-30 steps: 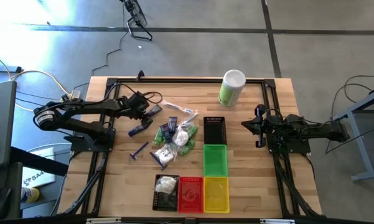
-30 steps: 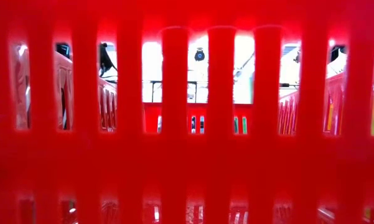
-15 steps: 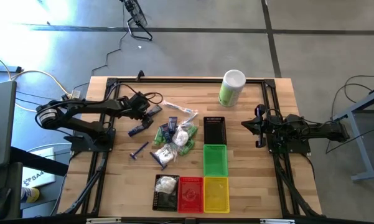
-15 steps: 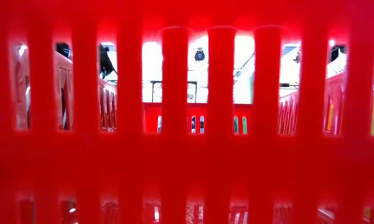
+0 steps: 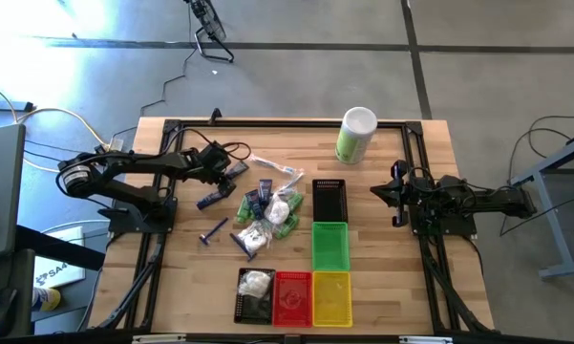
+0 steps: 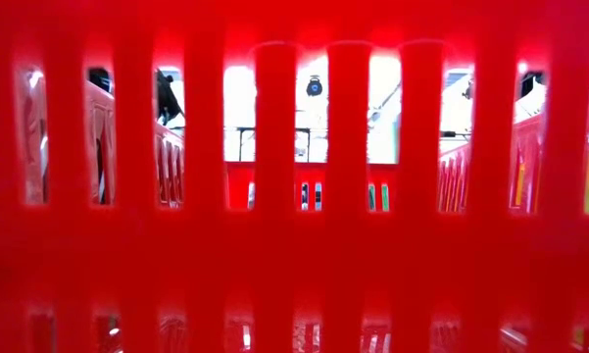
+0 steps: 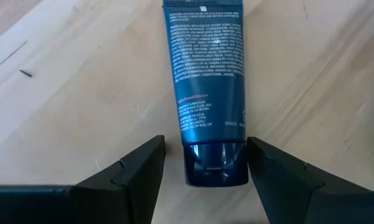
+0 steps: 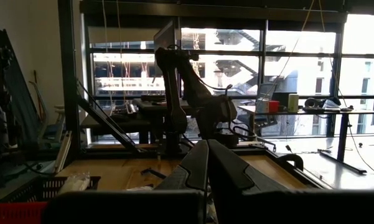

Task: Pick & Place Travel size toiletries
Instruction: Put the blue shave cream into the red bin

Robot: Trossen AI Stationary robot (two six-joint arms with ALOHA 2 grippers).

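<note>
A dark blue tube (image 7: 205, 93) lies flat on the wooden table, its cap end (image 7: 216, 165) toward my left gripper (image 7: 205, 168). The gripper is open and tipped down over it, one finger on each side of the cap with a small gap. In the high view my left gripper (image 5: 234, 171) is at the table's far left, beside the pile of travel size toiletries (image 5: 270, 212): green bottles, blue tubes and white pouches. Another blue tube (image 5: 209, 200) lies apart, nearer the left edge. My right gripper (image 5: 393, 194) waits shut at the table's right, raised and holding nothing.
A black basket (image 5: 329, 199) and a green one (image 5: 330, 246) stand right of the pile. At the near edge stand a black basket holding a white pouch (image 5: 255, 287), a red one (image 5: 292, 297) and a yellow one (image 5: 331, 297). A tall canister (image 5: 355, 135) stands far right. The red basket's wall (image 6: 294, 196) fills the low view.
</note>
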